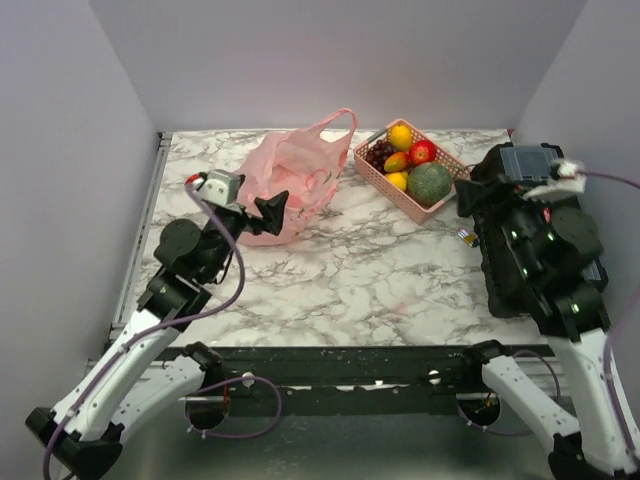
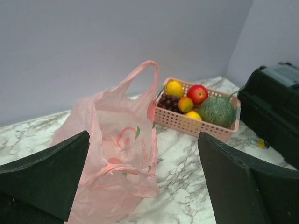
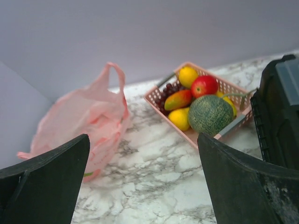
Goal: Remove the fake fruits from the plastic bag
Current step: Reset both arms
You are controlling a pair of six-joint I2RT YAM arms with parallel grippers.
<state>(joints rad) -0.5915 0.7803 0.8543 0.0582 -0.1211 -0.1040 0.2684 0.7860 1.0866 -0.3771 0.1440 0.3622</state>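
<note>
Lying crumpled at eleven o'clock on the white marbled table (image 1: 350,285), one thin translucent pink plastic bag (image 1: 292,178) is raising one loop handle. At one o'clock, one rigid pink lattice basket (image 1: 381,183) is holding six countable small glossy plastic fruits (image 1: 429,183), which are touching one another. The left gripper (image 2: 144,136) and the right gripper (image 3: 143,137) are both hovering with jaws spread wide, gripping nothing. Bare marble is stretching from the bag towards the six o'clock edge.
</note>
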